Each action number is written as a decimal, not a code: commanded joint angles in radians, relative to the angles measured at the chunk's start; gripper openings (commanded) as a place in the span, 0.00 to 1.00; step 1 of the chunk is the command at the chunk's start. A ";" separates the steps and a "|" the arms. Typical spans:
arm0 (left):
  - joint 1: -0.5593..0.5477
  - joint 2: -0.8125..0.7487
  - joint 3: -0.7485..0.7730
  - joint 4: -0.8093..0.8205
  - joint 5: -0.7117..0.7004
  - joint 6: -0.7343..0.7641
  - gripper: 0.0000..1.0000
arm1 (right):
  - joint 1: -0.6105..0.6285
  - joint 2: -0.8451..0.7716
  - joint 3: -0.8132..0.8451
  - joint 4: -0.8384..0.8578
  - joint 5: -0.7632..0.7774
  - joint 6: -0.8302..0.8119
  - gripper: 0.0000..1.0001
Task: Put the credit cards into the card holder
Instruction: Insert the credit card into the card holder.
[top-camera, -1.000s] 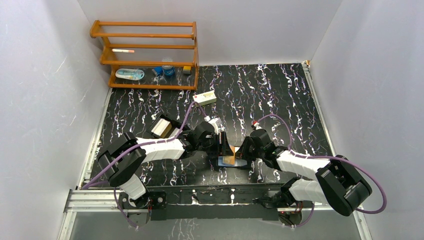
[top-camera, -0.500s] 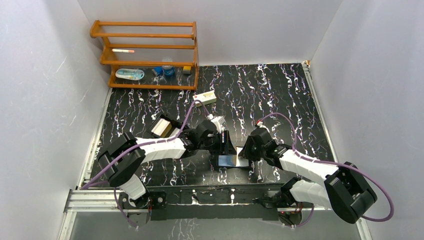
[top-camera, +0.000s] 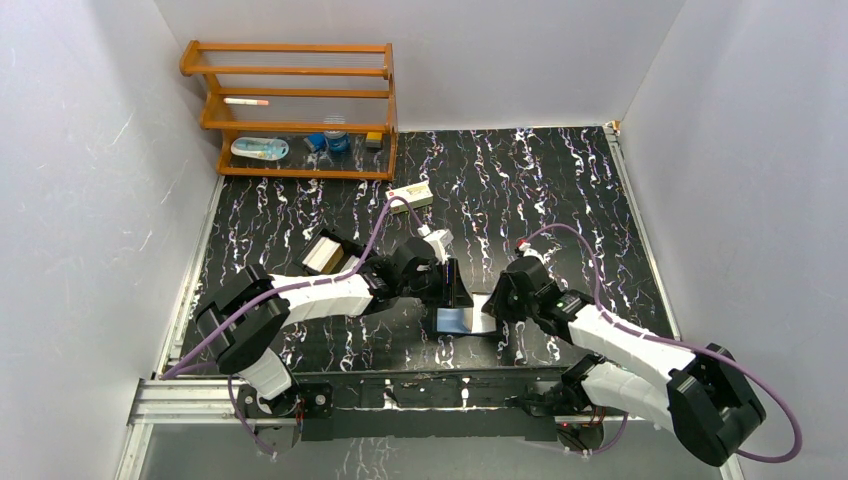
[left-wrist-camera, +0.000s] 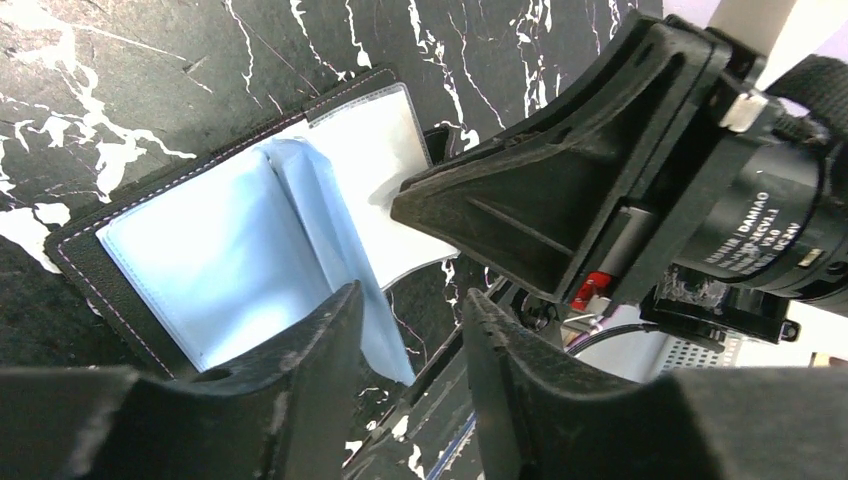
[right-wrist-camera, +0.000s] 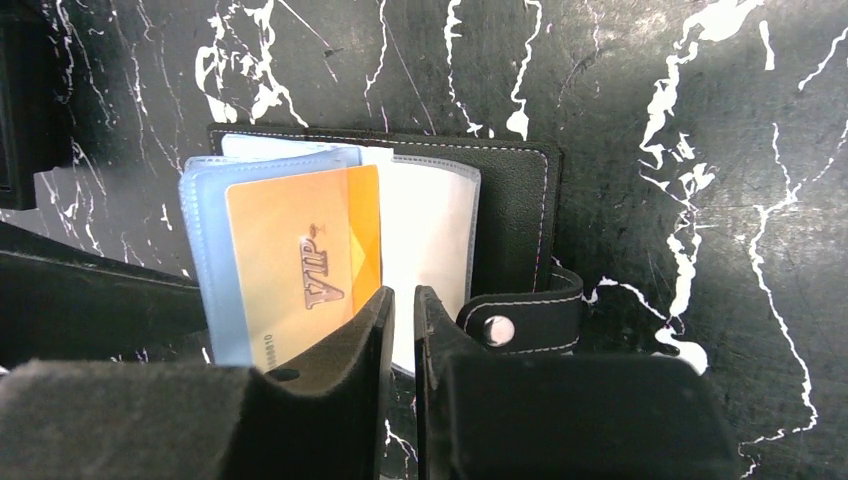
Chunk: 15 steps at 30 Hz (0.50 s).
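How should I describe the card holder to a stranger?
On the black marbled table, look at the middle near the front edge. The card holder lies open: a flat black wallet with pale blue sleeves, one showing an orange card, unlike the deeper black box left.

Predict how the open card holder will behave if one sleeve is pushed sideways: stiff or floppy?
Probably floppy: the blue sleeves curve and fan loosely. The card holder looks thin and light, so it may slide on the smooth table. The sleeve with the gold card is likely stiffer.
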 joint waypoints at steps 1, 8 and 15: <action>-0.007 0.005 0.005 0.016 0.005 0.023 0.35 | 0.001 -0.047 0.045 -0.013 0.021 0.003 0.20; -0.006 0.032 -0.004 0.065 0.035 0.019 0.17 | 0.000 -0.107 0.039 0.004 -0.020 0.021 0.20; -0.006 0.047 -0.008 0.065 0.036 0.021 0.09 | 0.001 -0.159 0.017 0.039 -0.031 0.071 0.30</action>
